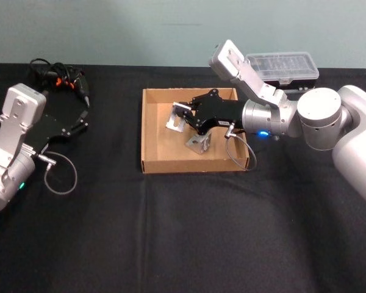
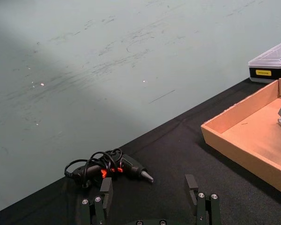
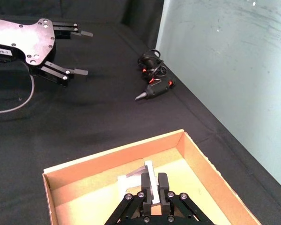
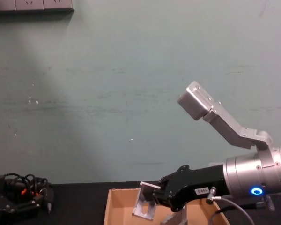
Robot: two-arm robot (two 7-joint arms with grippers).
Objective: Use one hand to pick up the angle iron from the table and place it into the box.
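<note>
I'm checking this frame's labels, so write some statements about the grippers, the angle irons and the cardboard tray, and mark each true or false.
1. The right gripper is shut on a silvery metal angle iron over the shallow tan cardboard box. True.
2. A second silvery angle iron lies inside the box. True.
3. The left gripper holds an angle iron. False: it is open and holds nothing, over the black table.
4. The black glue gun lies inside the box. False: it lies on the table by the wall.

The head view looks down on the table (image 1: pixel 171 244); the chest view faces the far wall, low. Each wrist view looks forward along its arm. All share the box (image 1: pixel 151 131).
</note>
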